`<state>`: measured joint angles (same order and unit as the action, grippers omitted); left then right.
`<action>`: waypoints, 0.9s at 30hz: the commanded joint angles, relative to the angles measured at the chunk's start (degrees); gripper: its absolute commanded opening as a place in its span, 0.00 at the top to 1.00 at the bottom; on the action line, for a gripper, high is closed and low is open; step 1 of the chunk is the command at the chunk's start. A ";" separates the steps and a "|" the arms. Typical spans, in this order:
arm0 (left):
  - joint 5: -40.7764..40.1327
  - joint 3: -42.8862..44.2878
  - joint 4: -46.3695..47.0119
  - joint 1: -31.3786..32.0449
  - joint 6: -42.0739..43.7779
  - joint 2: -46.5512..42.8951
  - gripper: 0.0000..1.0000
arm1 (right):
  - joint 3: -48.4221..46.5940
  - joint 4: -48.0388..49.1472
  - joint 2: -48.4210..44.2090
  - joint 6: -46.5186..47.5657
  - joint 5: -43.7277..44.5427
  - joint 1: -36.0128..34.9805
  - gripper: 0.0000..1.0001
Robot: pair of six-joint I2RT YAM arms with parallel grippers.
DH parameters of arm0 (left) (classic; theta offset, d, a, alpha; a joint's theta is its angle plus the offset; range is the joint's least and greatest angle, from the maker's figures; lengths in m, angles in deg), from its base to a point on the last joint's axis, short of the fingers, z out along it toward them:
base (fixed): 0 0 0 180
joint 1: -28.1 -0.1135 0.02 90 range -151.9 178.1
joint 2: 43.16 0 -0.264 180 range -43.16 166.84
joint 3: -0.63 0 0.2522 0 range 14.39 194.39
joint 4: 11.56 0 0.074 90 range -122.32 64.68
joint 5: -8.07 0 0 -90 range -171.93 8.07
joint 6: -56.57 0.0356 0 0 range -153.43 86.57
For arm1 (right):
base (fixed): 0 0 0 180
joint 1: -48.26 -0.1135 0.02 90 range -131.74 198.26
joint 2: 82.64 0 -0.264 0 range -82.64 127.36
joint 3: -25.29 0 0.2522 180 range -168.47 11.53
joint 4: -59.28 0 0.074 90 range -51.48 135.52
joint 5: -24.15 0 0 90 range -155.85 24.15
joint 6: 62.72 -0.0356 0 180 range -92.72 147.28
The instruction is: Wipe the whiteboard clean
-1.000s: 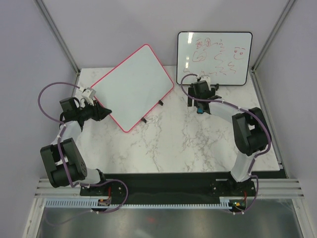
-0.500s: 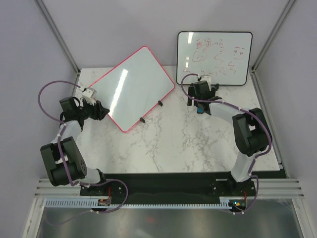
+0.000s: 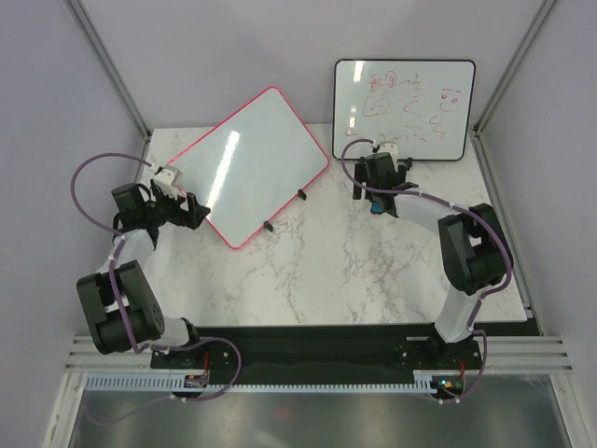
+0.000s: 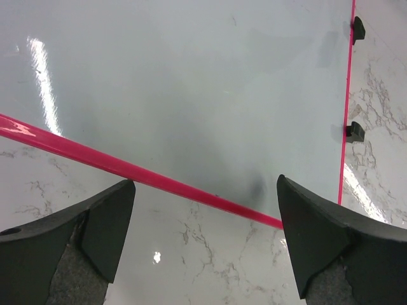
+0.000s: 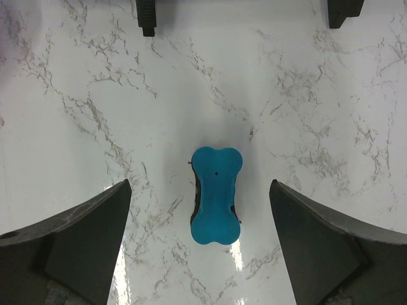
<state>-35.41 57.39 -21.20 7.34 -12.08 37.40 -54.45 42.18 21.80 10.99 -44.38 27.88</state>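
Note:
The whiteboard (image 3: 250, 161), pink-framed with a clean surface, lies at an angle on the left half of the table. In the left wrist view its pink edge (image 4: 159, 176) runs just ahead of my fingertips. My left gripper (image 3: 195, 213) (image 4: 203, 190) stands open at the board's near-left edge, holding nothing. A blue bone-shaped eraser (image 3: 375, 206) (image 5: 216, 194) lies on the marble. My right gripper (image 3: 378, 189) (image 5: 200, 185) hangs open above it, one finger on either side, not touching it.
A black-framed whiteboard (image 3: 403, 109) with red writing stands upright at the back right, its feet (image 5: 146, 16) just ahead of my right gripper. Two black feet (image 4: 354, 131) stick out from the pink board's right edge. Grey walls close in both sides.
My left gripper has opened and let go of the pink board's edge, then drawn back slightly. The board has settled a little. The right arm has stayed still.

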 commanded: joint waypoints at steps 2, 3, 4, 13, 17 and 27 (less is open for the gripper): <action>-0.47 -1.16 2.30 -0.08 0.63 -4.86 0.01 | 1.37 2.89 -3.89 -0.58 -0.03 0.17 0.02; -0.29 -1.86 2.12 0.01 0.80 -5.58 0.01 | 1.64 4.46 -4.24 -0.32 -0.46 0.17 0.02; -0.21 -2.13 1.34 0.01 0.89 -6.63 0.01 | 1.99 4.74 -4.42 -0.23 -0.64 0.17 0.02; -0.72 1.29 -15.53 -0.08 2.75 -11.91 0.01 | 2.78 5.09 -7.41 -0.14 2.60 0.34 0.02; -4.51 5.59 -26.40 -4.45 -4.45 -13.14 0.01 | 3.92 3.78 -11.09 0.21 3.57 0.96 0.02; -17.85 9.91 -40.69 -10.79 -3.59 -16.31 0.01 | 1.89 -7.74 -14.26 -6.89 23.78 2.71 0.02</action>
<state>-43.96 66.33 -57.12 -1.14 -13.72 21.77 -51.36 40.24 9.65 9.09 -31.04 29.67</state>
